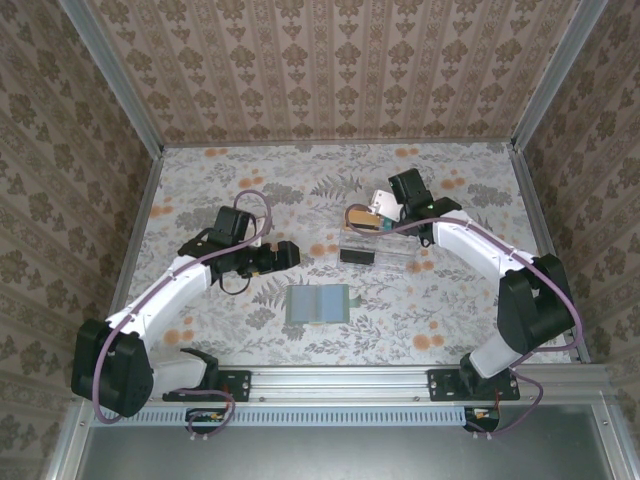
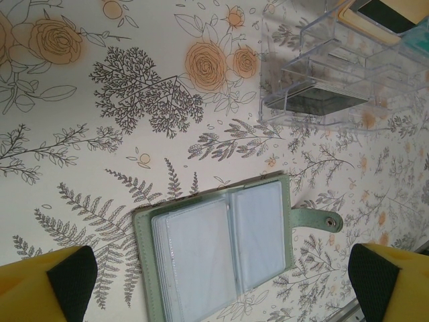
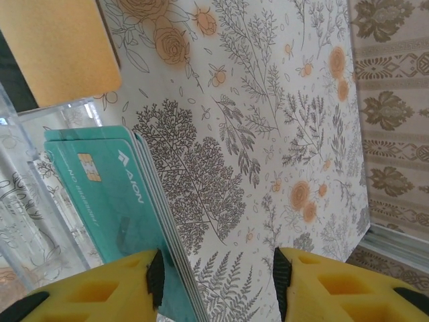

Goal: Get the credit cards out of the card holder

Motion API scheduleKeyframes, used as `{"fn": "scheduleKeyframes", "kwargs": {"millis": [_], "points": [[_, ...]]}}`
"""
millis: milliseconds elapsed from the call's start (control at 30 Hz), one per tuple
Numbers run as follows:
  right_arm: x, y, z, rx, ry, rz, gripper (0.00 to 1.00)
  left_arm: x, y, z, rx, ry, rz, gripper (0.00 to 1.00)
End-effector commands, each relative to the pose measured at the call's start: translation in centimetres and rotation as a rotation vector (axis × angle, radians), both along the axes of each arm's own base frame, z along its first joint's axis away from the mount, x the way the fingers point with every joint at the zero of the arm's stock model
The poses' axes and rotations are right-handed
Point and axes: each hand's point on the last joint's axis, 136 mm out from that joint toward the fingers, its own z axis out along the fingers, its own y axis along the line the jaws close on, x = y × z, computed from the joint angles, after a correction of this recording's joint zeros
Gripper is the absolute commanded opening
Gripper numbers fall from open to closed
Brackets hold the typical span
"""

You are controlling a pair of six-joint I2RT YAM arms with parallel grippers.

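The card holder (image 1: 318, 303) lies open and flat on the table in front of the arms, its clear sleeves (image 2: 201, 258) facing up and its snap strap (image 2: 318, 220) out to one side. My left gripper (image 1: 292, 253) hovers above it, open, with nothing between its fingers (image 2: 67, 282). At the far end of the clear tray (image 1: 375, 250), my right gripper (image 1: 378, 215) stands open. A stack of teal credit cards (image 3: 107, 194) leans against its left pad (image 3: 155, 275), with a wide gap to the other pad. A tan card (image 3: 60, 47) lies just beyond.
The clear plastic tray (image 2: 322, 87) has several compartments, and one holds a black block (image 1: 357, 255). Metal rails and patterned walls (image 1: 540, 90) close in the table on three sides. Bare floral tabletop (image 1: 460, 310) lies right of the card holder.
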Motion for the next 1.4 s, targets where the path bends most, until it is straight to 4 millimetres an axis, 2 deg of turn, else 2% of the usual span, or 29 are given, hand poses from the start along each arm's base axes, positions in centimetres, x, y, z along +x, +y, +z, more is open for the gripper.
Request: {"fn": "scheduleKeyframes", "kwargs": {"millis": [0, 133, 200, 300, 433, 500, 533, 700, 767, 833, 933, 1133, 1233, 1267, 1367], "points": [[-0.4, 0.2, 2.4, 0.081, -0.031, -0.038, 0.51, 0.3, 0.1, 0.5, -0.006, -0.027, -0.012, 1.00], [-1.5, 0.3, 4.3, 0.193, -0.054, -0.109, 0.51, 0.2, 0.2, 0.3, 0.002, -0.022, -0.010, 1.00], [-2.6, 0.6, 5.3, 0.292, -0.046, -0.164, 0.48, 0.2, 0.3, 0.0, 0.004, -0.011, 0.003, 1.00], [-4.7, 1.9, 6.9, 0.491, -0.006, -0.226, 0.28, 0.1, 0.4, -0.4, 0.002, 0.009, 0.023, 0.98], [-7.3, 4.0, 7.7, 0.750, 0.058, -0.314, 0.10, -0.2, 0.8, -1.7, 0.021, 0.055, 0.053, 0.92], [-8.6, 5.1, 7.7, 0.867, 0.086, -0.355, 0.03, -0.5, 0.9, -2.2, 0.031, 0.074, 0.067, 0.80], [-9.2, 5.6, 7.5, 0.909, 0.099, -0.375, 0.00, -0.7, 1.1, -2.4, 0.039, 0.080, 0.074, 0.77], [-12.9, 7.9, 4.8, 1.070, 0.191, -0.515, 0.00, -1.9, 1.2, -3.3, 0.071, 0.115, 0.088, 0.73], [-14.3, 8.6, 3.0, 1.076, 0.230, -0.572, 0.00, -2.7, 0.6, -3.7, 0.078, 0.129, 0.065, 0.72], [-15.6, 9.3, 1.1, 1.058, 0.269, -0.632, 0.00, -3.3, 0.2, -4.2, 0.090, 0.145, 0.049, 0.63], [-16.9, 10.9, -1.2, 1.047, 0.337, -0.690, 0.00, -4.2, -0.5, -4.8, 0.101, 0.170, 0.021, 0.58], [-17.9, 14.7, -4.4, 1.036, 0.421, -0.733, 0.00, -5.7, -1.0, -6.1, 0.113, 0.211, -0.016, 0.49], [-17.9, 16.2, -5.4, 1.018, 0.460, -0.746, 0.00, -6.2, -1.4, -6.6, 0.104, 0.227, -0.034, 0.49], [-18.0, 16.4, -6.6, 0.986, 0.473, -0.761, 0.00, -6.3, -1.5, -6.8, 0.100, 0.232, -0.037, 0.48], [-17.9, 17.5, -7.8, 0.954, 0.510, -0.770, 0.00, -6.7, -2.1, -7.3, 0.084, 0.251, -0.060, 0.47]]}}
